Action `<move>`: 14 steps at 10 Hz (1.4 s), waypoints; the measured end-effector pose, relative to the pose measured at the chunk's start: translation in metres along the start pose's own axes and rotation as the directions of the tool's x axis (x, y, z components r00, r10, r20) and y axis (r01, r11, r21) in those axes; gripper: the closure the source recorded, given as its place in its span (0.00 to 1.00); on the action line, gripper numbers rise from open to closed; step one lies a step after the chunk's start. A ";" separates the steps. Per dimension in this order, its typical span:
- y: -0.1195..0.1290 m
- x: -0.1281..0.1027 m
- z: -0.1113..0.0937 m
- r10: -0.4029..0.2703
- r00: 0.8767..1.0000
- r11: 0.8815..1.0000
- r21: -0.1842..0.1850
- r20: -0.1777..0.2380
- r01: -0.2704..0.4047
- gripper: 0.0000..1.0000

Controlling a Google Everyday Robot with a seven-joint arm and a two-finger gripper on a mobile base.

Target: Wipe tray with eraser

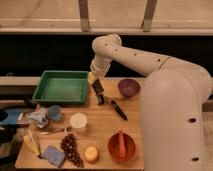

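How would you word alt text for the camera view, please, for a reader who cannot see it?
A white robot arm holds its tool, shut on a black eraser, just right of an empty green tray on a wooden table. A purple bowl, grapes, a knife and a sponge lie nearby.

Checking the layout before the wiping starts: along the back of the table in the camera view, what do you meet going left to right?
tray → claw, shut on the eraser, just right of the tray, well above the tabletop → purple bowl
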 end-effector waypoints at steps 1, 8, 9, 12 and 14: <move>0.009 -0.011 0.009 -0.022 1.000 1.000 -0.021 0.000 0.022 1.00; 0.058 -0.074 0.058 -0.172 0.985 0.970 -0.170 0.032 0.175 1.00; 0.065 -0.080 0.066 -0.188 0.981 0.963 -0.191 0.038 0.192 1.00; 0.086 -0.089 0.088 -0.229 0.972 0.935 -0.266 0.056 0.236 1.00; 0.098 -0.086 0.100 -0.241 0.968 0.917 -0.310 0.072 0.251 1.00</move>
